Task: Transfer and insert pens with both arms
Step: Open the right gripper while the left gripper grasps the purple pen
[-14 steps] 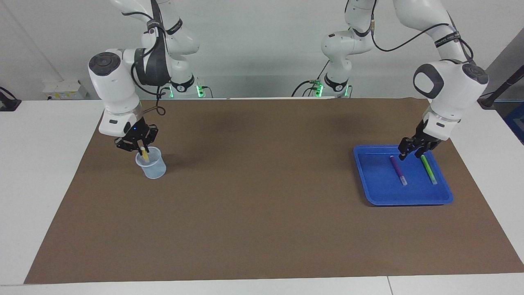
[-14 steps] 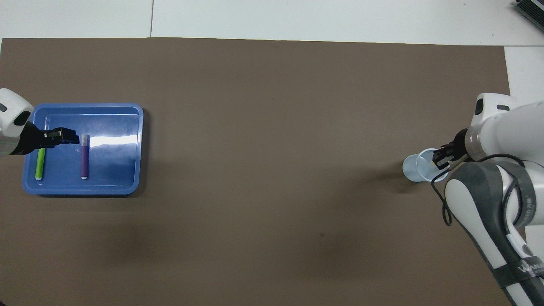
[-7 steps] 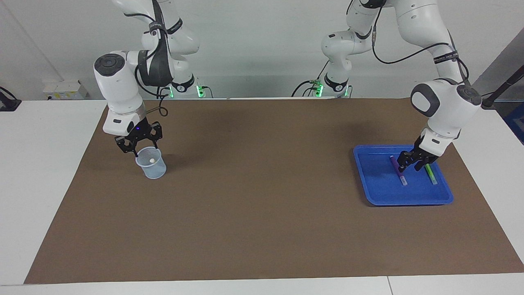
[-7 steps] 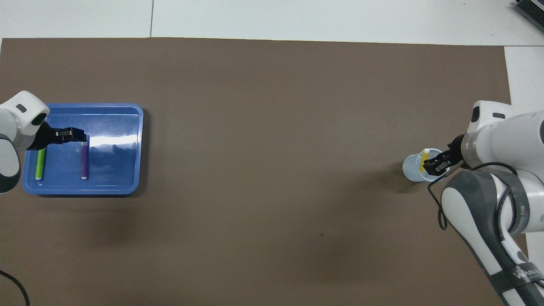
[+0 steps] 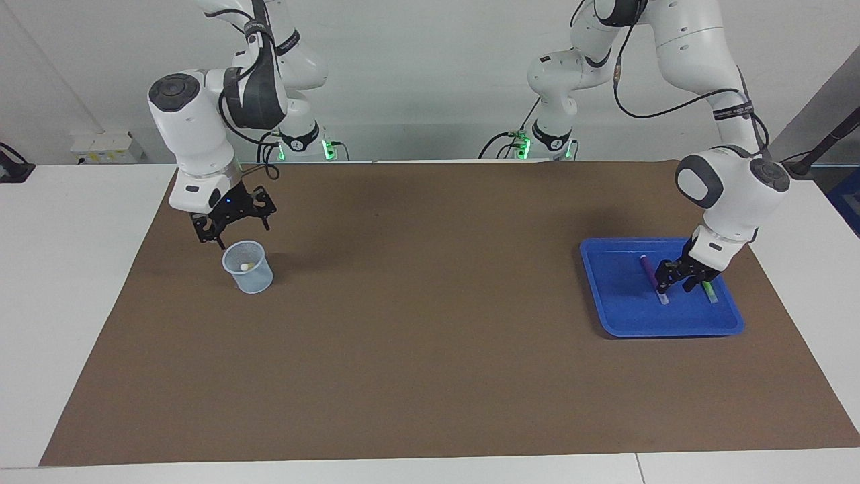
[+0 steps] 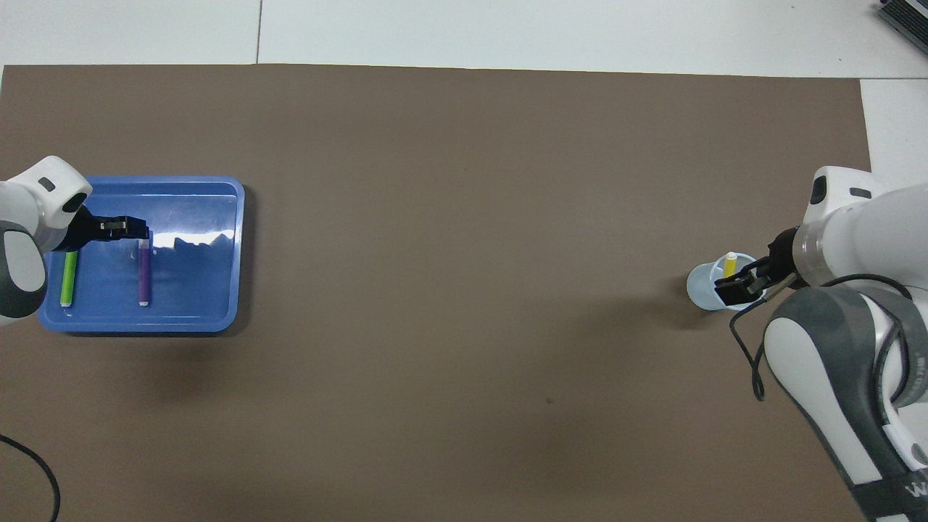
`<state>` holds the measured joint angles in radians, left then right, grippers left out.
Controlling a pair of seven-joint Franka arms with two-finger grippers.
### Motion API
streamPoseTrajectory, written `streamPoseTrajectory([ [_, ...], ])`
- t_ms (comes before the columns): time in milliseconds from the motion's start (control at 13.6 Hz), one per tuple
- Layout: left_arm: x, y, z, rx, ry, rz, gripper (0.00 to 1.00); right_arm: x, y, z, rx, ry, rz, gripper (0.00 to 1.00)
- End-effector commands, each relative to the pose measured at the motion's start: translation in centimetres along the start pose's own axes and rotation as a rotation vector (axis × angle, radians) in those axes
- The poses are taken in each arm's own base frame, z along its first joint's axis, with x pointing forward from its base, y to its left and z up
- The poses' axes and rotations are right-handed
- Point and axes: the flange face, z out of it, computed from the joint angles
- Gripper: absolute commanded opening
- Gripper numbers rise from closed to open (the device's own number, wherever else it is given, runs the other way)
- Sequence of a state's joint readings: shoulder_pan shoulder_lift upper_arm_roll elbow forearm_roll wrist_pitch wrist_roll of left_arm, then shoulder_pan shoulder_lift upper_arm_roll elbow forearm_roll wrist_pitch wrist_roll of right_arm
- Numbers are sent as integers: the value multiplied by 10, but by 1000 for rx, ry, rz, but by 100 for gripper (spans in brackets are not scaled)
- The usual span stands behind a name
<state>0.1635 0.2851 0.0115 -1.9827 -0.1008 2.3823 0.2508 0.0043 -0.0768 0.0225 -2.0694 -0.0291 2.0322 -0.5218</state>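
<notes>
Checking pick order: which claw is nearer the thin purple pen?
Left. The left claw is down in the blue plastic tray at the thin purple pen; the right claw hangs over the translucent cup at the table's right-arm end.

Left end effector [image 5: 674, 283] low, fingers apart; right end effector [image 5: 233, 227] raised, spread wide.
</notes>
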Motion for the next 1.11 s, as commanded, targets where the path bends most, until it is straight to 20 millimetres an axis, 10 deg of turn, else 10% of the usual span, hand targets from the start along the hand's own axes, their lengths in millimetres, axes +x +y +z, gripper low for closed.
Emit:
streamPoseTrajectory([
  [0, 5, -3, 12, -2, 16, 13, 65, 3, -6, -12, 13, 4, 39, 100],
  [590, 4, -2, 29, 3, 25, 15, 62, -8, 22, -37, -1, 30, 125, 100],
  [1032, 3, -1, 33, 5, 28, 15, 45, -11, 6, -41, 45, -14, 110, 100],
])
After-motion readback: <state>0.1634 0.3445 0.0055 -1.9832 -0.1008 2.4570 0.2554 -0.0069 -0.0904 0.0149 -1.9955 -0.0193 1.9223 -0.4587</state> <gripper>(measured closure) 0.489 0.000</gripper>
